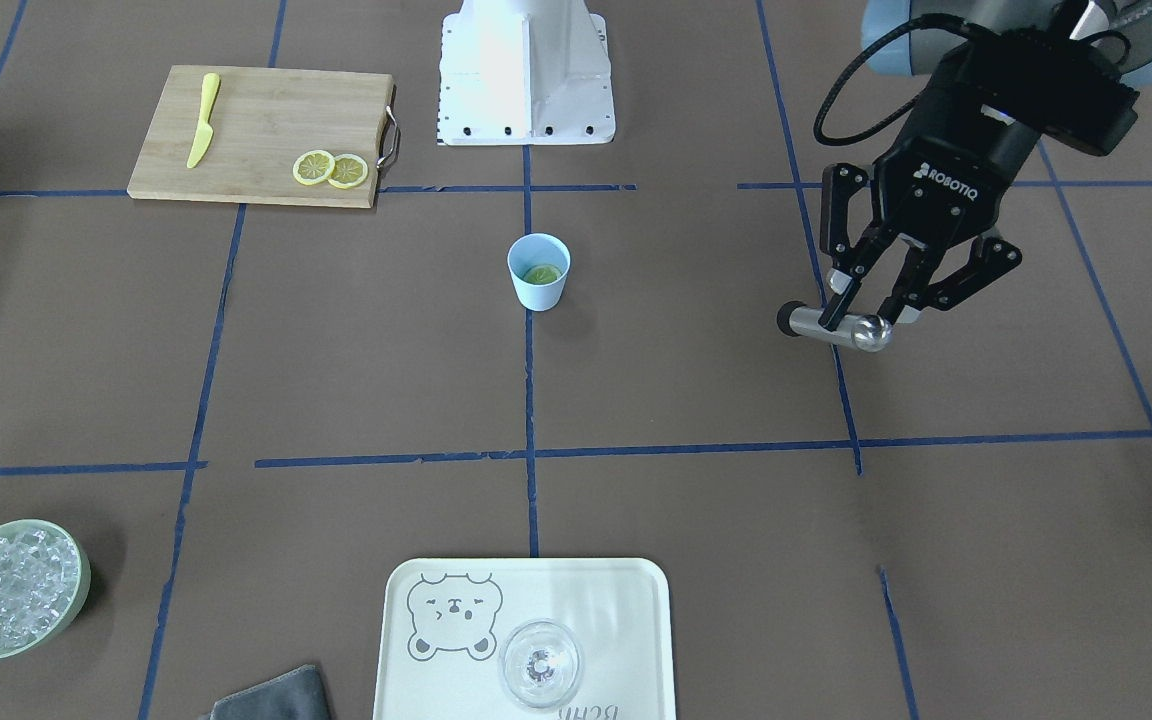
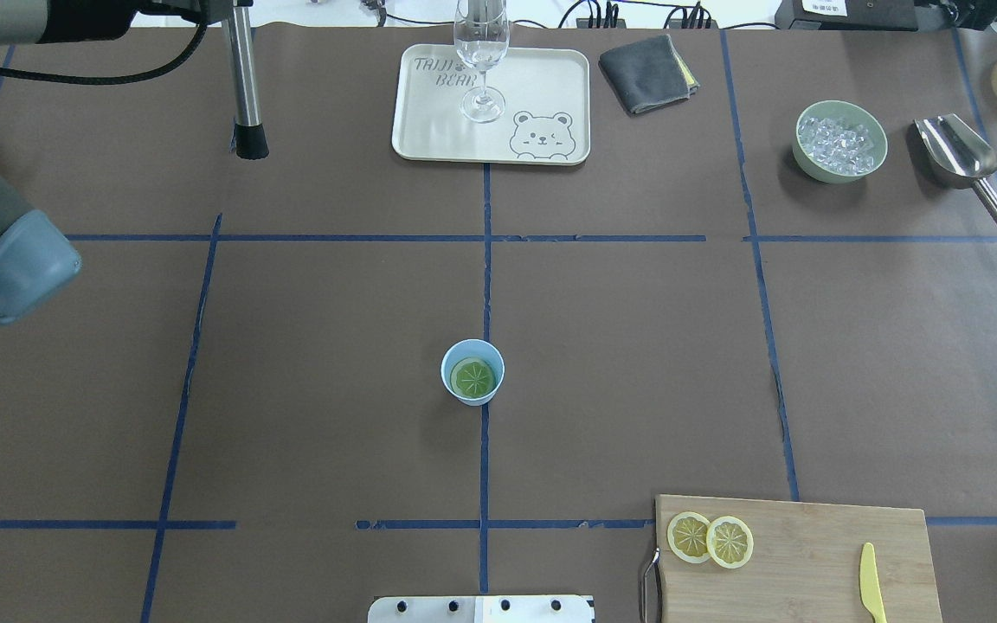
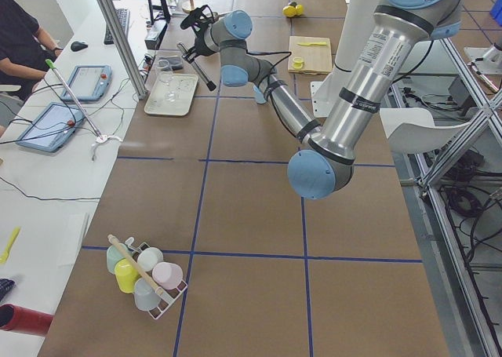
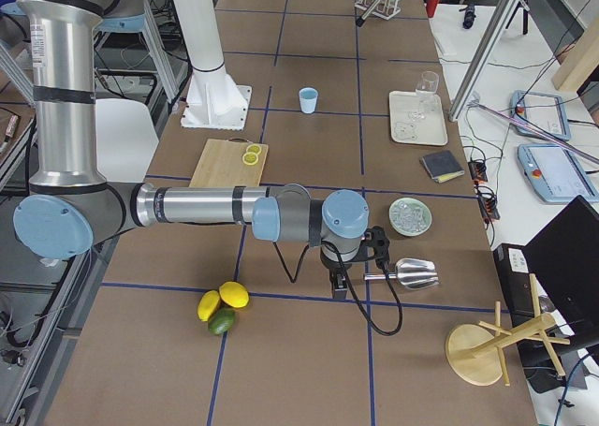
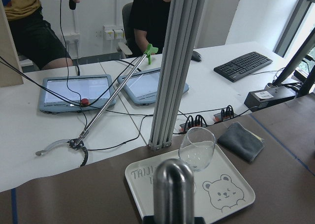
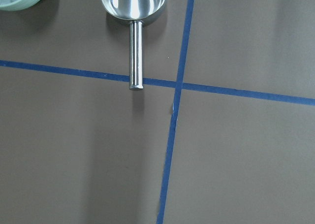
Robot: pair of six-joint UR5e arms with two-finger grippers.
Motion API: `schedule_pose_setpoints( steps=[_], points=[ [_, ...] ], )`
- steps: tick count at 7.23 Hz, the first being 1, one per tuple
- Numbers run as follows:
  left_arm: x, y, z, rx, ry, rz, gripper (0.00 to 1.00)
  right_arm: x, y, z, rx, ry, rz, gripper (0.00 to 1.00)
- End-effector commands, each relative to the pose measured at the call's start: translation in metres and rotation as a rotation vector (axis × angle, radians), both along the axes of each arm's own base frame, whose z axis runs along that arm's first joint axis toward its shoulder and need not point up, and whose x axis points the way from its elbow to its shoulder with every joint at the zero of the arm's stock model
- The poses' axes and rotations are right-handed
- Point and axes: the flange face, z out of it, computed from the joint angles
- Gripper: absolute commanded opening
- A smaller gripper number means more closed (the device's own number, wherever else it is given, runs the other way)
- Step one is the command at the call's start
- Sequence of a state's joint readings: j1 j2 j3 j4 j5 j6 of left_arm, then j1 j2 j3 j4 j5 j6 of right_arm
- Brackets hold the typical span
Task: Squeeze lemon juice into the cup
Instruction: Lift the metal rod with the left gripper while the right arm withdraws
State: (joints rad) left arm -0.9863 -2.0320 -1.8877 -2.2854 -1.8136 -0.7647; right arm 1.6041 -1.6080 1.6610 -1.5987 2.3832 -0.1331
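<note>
- Steel rod (image 5: 173, 189) sits closest in the left wrist view, with tray (image 5: 231, 179) and glass (image 5: 197, 149) beyond it.
- Left tool (image 1: 866, 318) is clamped on that rod, which lies roughly level across the fingers with its black-capped end sticking out. It hangs above the bench (image 1: 696, 380).
- Lemon (image 2: 473, 377) lies flat in the bottom of the cup (image 1: 539, 292). The cup stands upright mid-bench on the blue centre line, well apart from the left tool.
- Two more slices (image 2: 710, 538) lie overlapping on the cutting board (image 2: 810, 554), with the yellow knife (image 2: 871, 593) on the same board.
- Right tool (image 4: 351, 262) hovers near the scoop (image 6: 134, 37). It shows in the side view only, so I cannot tell whether its fingers are apart or together.
- Step, as judged: the slice is in and the pressing is not yet done. The rod is carried but nowhere near the cup.
- Next move calls for swinging the left arm across to above the cup and tipping the rod upright. It then goes down inside the rim to press the slice without knocking the light cup over.
</note>
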Motion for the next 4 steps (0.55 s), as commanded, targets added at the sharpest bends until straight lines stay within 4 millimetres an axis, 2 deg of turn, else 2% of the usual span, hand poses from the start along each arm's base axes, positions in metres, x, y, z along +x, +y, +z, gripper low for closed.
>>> schedule_pose_setpoints(
  steps=[1, 2, 4],
  points=[
    [-0.003, 0.005, -0.006, 0.048, 0.04, -0.001, 0.0, 0.002, -0.004, 0.002, 0.031, 0.02, 0.009, 1.0],
    [-0.003, 0.011, -0.005, 0.069, 0.075, -0.013, 0.0, 0.002, -0.004, 0.002, 0.013, 0.017, 0.026, 1.0],
    [0.028, 0.042, 0.006, 0.083, 0.219, -0.055, 0.0, 0.001, -0.004, 0.002, 0.007, 0.004, 0.031, 1.0]
  ],
)
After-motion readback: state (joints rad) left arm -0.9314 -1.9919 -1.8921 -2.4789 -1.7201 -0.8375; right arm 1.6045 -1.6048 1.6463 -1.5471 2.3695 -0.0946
